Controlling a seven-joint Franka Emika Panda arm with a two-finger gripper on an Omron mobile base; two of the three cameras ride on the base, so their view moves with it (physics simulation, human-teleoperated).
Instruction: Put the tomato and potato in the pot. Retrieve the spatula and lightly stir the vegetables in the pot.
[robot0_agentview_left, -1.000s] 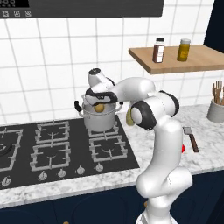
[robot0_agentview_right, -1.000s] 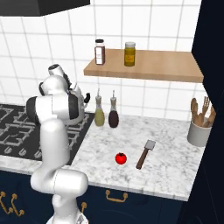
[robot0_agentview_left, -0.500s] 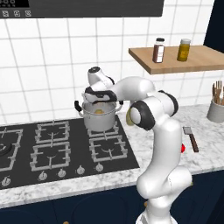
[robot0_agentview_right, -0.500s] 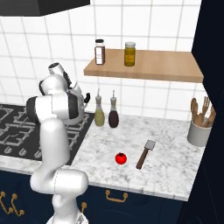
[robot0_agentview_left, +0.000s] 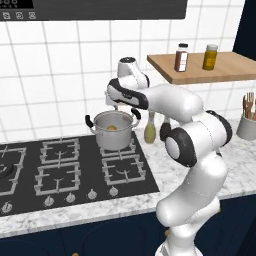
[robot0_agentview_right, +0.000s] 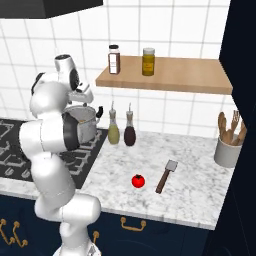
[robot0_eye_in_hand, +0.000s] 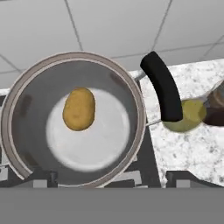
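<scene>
The pot (robot0_agentview_left: 113, 131) stands on the stove's (robot0_agentview_left: 60, 165) back right burner, close to the tiled wall. The potato (robot0_eye_in_hand: 79, 109) lies on the pot's bare floor, a little off centre, touching nothing else. In the hand view the pot's rim (robot0_eye_in_hand: 133, 92) is seen from straight above, with 1 black handle (robot0_eye_in_hand: 162, 87) reaching out over the marble counter (robot0_agentview_right: 190, 185).

The gripper (robot0_agentview_left: 116, 106) hangs over the pot, just above its rim. Its jaws are spread wide and hold nothing; the 2 dark fingertips (robot0_eye_in_hand: 180, 176) sit far apart at the lower edge of the hand view.

The tomato (robot0_agentview_right: 138, 181) rests on the counter, well apart from the pot, near the front edge. The spatula (robot0_agentview_right: 165, 176) lies just beside it on the right, its flat blade pointing toward the wall and its handle toward the front.

2 bottles stand against the wall next to the pot: a yellowish-green one (robot0_agentview_right: 113, 133) and a dark one (robot0_agentview_right: 129, 134). 2 jars (robot0_agentview_right: 148, 61) sit on the wooden shelf (robot0_agentview_right: 170, 75). A grey cup (robot0_agentview_right: 226, 150) with wooden utensils stands at the counter's far right.
</scene>
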